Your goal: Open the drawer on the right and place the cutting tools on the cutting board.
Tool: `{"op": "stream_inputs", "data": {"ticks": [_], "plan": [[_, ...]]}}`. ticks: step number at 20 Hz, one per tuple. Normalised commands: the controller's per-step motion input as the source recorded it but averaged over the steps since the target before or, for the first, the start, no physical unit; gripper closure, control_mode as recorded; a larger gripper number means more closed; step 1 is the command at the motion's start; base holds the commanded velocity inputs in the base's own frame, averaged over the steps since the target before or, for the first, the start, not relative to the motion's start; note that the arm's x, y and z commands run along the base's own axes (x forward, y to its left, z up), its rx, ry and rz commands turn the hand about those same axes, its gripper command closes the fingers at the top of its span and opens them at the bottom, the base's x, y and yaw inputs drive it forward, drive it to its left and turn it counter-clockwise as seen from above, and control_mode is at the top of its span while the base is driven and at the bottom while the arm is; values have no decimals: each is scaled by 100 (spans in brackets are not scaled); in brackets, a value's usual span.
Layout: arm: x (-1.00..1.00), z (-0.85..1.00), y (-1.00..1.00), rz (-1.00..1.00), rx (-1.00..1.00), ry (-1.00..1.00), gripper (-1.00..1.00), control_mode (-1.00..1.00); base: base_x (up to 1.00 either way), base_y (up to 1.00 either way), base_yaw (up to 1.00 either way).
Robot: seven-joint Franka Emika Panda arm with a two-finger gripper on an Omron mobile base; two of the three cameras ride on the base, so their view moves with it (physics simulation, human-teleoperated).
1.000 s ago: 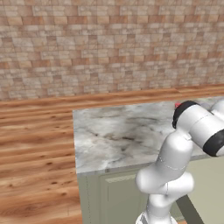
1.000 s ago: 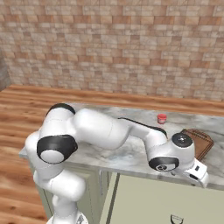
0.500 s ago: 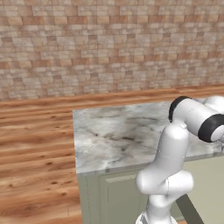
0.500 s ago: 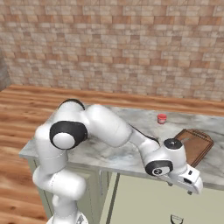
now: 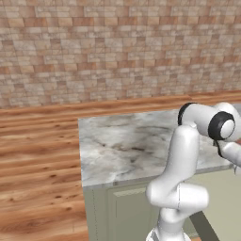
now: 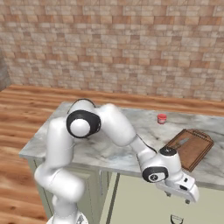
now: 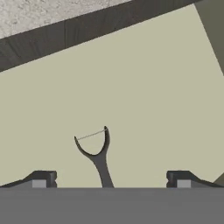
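The drawer (image 7: 144,100) has a flat beige bottom under the dark counter edge, and it is open. A dark Y-shaped peeler lies in it, between and just ahead of my fingertips (image 7: 41,179). My gripper (image 7: 110,180) is open with nothing in it. From the right base view the gripper (image 6: 188,197) hangs over the open drawer (image 6: 210,205), beyond the counter edge and near the peeler (image 6: 176,218). The reddish-brown cutting board (image 6: 192,151) lies on the counter at the right, with a thin grey blade-like thing (image 6: 183,141) on it.
A small red cup (image 6: 162,118) stands on the marble counter (image 6: 100,148) behind the board. A brick wall runs along the back. Cabinet fronts (image 5: 127,212) fill the space under the counter (image 5: 127,146). Wooden floor lies to the left.
The arm has swung down over the counter's front edge, and the hand has dropped lower over the open drawer. The jaws have stayed open.
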Motion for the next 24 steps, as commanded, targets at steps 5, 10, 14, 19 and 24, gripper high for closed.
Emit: {"op": "stream_inputs", "data": {"ticks": [5,10,14,19,24], "plan": [[-36,-33,-28,0,2,1,-100,-100,0,0,0],[-19,-7,-10,0,3,0,-100,-100,0,0,0],[-41,-6,0,0,0,-1,-100,-100,0,0,0],[-60,-16,0,2,3,-3,-100,-100,0,0,0],[-8,-8,6,0,2,-2,-100,-100,0,0,0]]}}
